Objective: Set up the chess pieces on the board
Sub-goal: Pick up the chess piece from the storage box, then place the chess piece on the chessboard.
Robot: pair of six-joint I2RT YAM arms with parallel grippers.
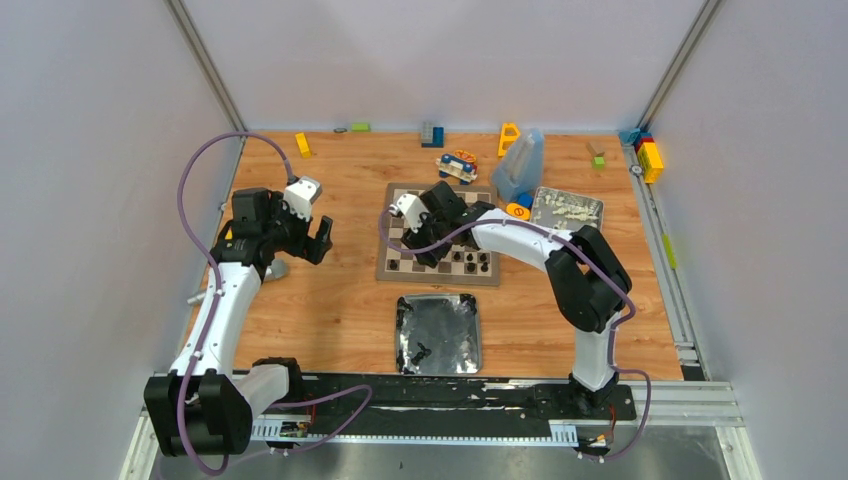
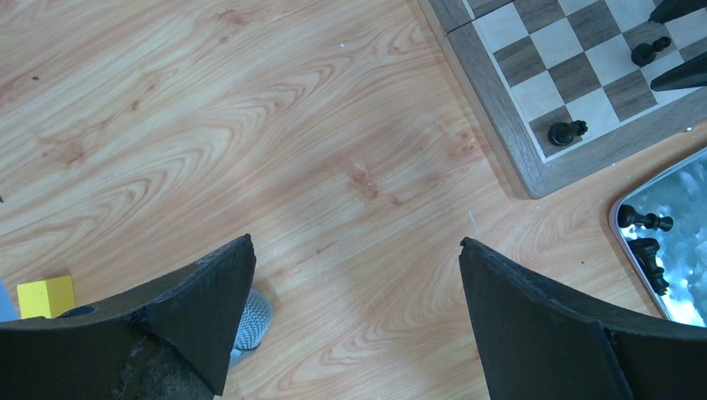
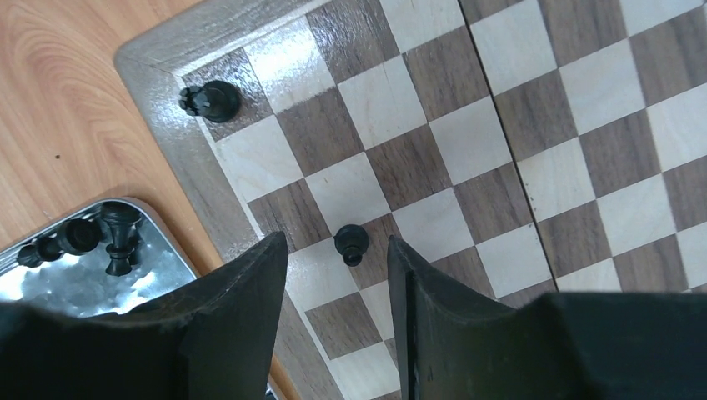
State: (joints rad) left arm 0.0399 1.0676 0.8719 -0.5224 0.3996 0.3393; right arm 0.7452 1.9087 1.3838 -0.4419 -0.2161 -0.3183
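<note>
The board lies mid-table. Several black chess pieces stand along its near edge. My right gripper hovers low over the board's near left part, closing. In the right wrist view its fingertips flank a small pawn standing on a dark square without touching it. A rook stands on the corner square. My left gripper is open and empty over bare wood left of the board; its fingers show nothing between them. The board corner holds one piece.
A silver tray in front of the board holds a few black pieces, also seen from the wrists. A second tray, a blue jug and coloured blocks lie at the back. A yellow block lies near my left gripper.
</note>
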